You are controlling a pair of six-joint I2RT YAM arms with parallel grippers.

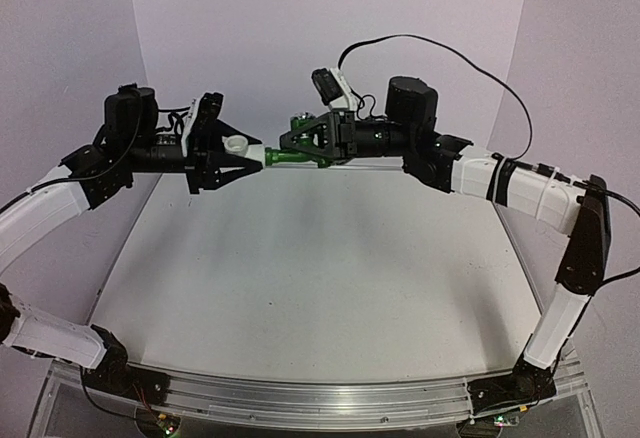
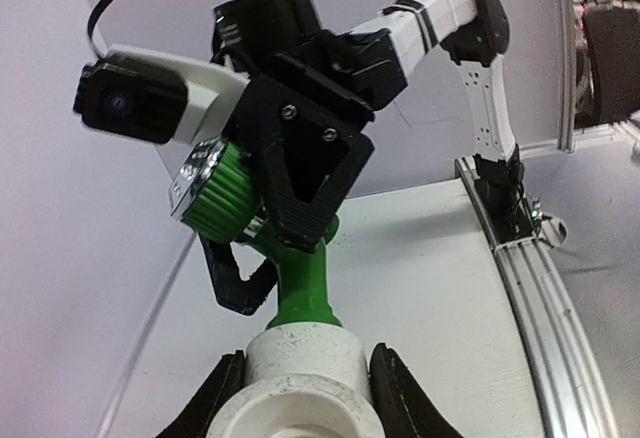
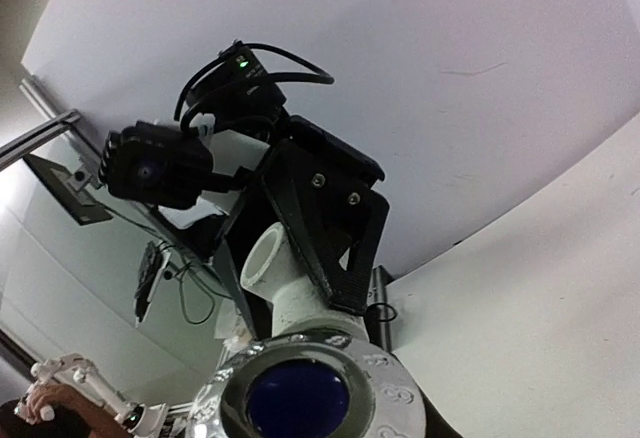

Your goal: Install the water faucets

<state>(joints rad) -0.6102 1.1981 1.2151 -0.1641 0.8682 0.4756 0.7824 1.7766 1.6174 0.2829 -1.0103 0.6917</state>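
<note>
We find the left tool [image 2: 305,398] nearest, closed on the white fitting [image 2: 300,358] and held in the air above the far part of the table [image 1: 300,288]. The green tap [image 2: 300,283] lies straight beyond it, its stem end at the fitting's mouth and its long axis in line with that socket. Farthest, the right tool [image 2: 270,228] is clamped on the tap's body. We judge the coming move to be a push or twist along this axis, though we cannot tell how deep the stem sits.
</note>
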